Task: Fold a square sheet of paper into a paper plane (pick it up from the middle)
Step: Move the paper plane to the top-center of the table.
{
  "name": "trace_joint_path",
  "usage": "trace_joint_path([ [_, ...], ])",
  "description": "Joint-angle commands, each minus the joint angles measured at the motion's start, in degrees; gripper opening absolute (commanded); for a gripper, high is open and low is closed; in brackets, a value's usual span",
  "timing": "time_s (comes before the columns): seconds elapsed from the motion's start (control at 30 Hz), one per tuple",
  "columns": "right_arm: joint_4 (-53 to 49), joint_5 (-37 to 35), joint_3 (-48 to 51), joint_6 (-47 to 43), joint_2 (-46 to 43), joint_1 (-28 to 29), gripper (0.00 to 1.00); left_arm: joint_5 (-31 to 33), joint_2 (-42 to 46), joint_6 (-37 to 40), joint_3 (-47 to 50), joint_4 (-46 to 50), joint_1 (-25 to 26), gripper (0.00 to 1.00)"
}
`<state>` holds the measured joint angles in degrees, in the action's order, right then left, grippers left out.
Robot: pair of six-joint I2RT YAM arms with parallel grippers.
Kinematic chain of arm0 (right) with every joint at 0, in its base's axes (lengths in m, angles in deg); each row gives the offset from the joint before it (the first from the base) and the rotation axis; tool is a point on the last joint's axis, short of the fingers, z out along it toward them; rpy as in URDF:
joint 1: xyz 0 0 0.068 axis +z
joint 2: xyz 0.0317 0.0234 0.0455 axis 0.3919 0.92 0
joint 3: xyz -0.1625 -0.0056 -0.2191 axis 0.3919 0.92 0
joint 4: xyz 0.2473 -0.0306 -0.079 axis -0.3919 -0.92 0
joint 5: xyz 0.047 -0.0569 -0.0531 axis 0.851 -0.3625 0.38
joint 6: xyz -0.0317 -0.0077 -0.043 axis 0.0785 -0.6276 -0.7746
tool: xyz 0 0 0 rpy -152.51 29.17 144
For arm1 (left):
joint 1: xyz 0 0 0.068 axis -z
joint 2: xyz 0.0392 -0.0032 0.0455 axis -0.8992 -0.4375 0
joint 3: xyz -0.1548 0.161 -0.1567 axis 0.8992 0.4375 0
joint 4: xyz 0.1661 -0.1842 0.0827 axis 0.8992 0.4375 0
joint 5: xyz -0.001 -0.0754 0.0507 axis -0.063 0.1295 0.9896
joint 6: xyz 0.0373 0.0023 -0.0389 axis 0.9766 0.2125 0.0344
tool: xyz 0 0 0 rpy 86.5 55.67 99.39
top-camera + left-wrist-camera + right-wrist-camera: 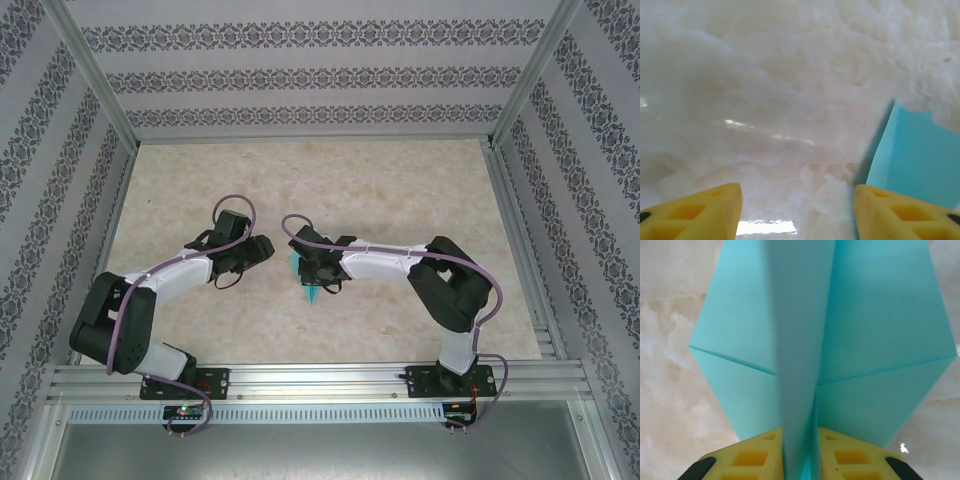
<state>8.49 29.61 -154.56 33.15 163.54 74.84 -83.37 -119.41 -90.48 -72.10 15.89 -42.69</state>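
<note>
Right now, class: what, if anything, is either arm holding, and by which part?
The right arm's jaws pinch the folded light-blue paper plane by its centre fold; the left arm's jaws hold nothing.

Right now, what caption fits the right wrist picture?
Right gripper pinches the folded blue paper plane by its centre crease.

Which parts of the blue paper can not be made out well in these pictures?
- Top external: the paper is small, mostly hidden under the right end effector; its folds are unreadable.
- Left wrist: the right edge cuts the paper, beside the open left end effector.
- Right wrist: the top edge cuts its far end; the yellow fingers cover its near end.
</note>
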Motion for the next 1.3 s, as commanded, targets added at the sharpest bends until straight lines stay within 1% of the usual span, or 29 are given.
trace_joint_path([
  [0.0, -1.57, -2.07, -1.98, 0.25, 1.40, 0.61, 0.22, 3.52, 2.05, 0.74, 0.91, 4.43, -1.61, 0.67],
  [0.13, -1.96, -2.01, -2.63, 0.56, 2.18, 0.61, 0.22, 4.69, 3.21, 0.80, 1.40, 5.51, -2.69, 0.77],
  [0.3, -3.37, -3.59, -2.80, 0.66, 1.08, 0.43, 0.14, 6.33, 4.38, 1.46, 1.50, 6.99, -3.19, 0.86],
  [0.4, -5.29, -5.05, -2.71, -0.53, -0.97, 0.09, 0.11, 7.14, 4.85, 2.01, 1.29, 7.78, -3.24, 0.90],
  [0.53, -8.56, -7.81, -2.88, -3.00, -3.46, -0.39, 0.10, 7.53, 4.87, 2.55, 1.19, 8.18, -3.21, 0.94],
  [0.73, -10.57, -8.89, -3.45, -5.23, -1.46, -1.31, 0.11, 7.40, 4.66, 3.51, 1.51, 7.85, -3.18, 1.00],
  [0.9, -10.75, -9.41, -4.86, -5.67, 1.01, -1.49, 0.12, 7.27, 4.64, 4.07, 1.75, 7.63, -3.22, 1.00],
  [1.07, -10.11, -8.43, -5.48, -5.60, 3.15, -1.49, 0.17, 7.09, 4.43, 4.30, 1.84, 7.50, -3.22, 1.00],
  [1.27, -9.05, -7.72, -5.11, -4.54, 4.58, -1.49, 0.15, 6.75, 3.84, 4.69, 1.88, 7.35, -3.17, 1.00],
])
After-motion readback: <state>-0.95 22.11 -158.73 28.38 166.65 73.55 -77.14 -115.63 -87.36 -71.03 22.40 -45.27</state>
